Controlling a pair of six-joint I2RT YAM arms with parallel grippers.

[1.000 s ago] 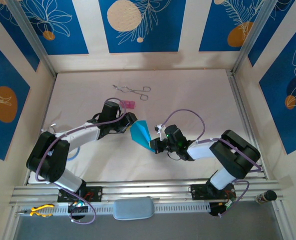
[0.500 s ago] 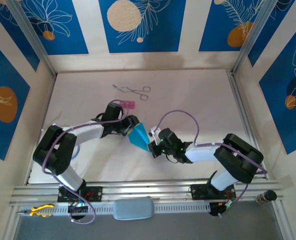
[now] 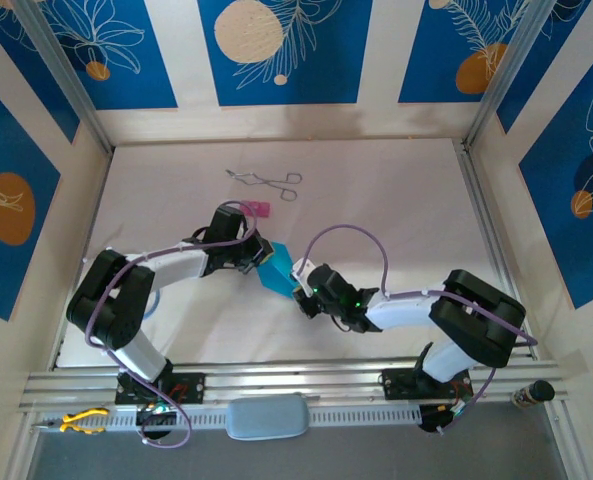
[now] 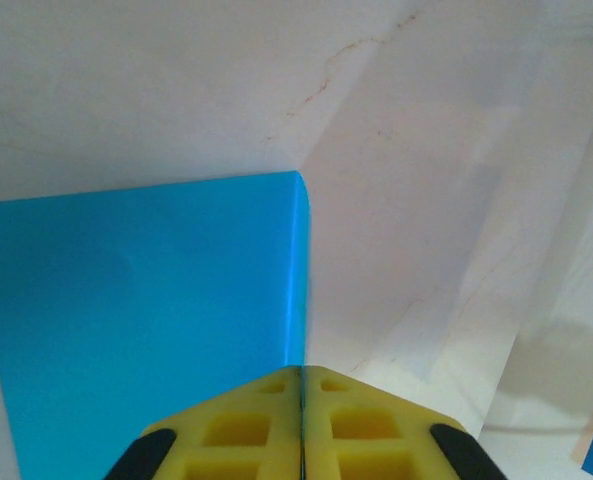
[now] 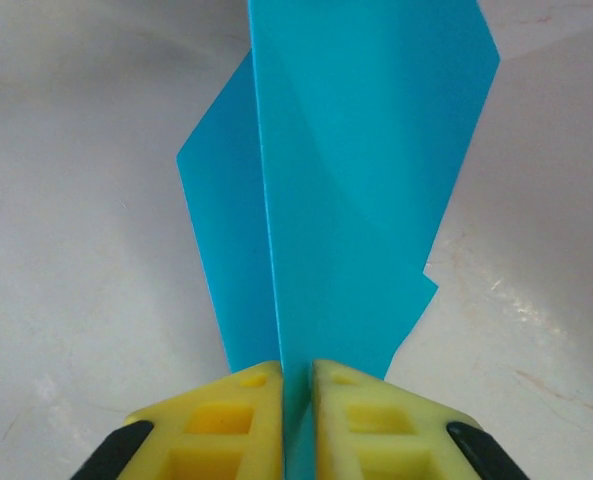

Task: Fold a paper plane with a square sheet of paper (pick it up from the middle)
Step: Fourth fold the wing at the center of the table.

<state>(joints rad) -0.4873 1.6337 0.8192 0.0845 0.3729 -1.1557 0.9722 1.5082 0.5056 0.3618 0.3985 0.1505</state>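
The cyan-blue paper [image 3: 276,270] is folded into layers with creases and hangs just above the white table, between both grippers. My left gripper [image 3: 260,256] is shut on the paper's upper-left edge. In the left wrist view the paper [image 4: 146,300] spreads to the left and its edge runs into the closed yellow fingers [image 4: 246,420] of my left gripper [image 4: 302,372]. My right gripper [image 3: 301,293] is slightly open around the lower-right end. In the right wrist view the paper [image 5: 366,180] stands on edge, rising out of my right gripper [image 5: 296,368].
Metal forceps [image 3: 266,181] lie at the back of the table, with a small pink block [image 3: 257,209] just behind the left gripper. Patterned walls close in three sides. An aluminium rail [image 3: 296,383] runs along the front, with yellow-handled pliers [image 3: 81,420] below it.
The right gripper has turned, and the left gripper has come slightly nearer. The paper between them looks narrower and has shifted a little left.
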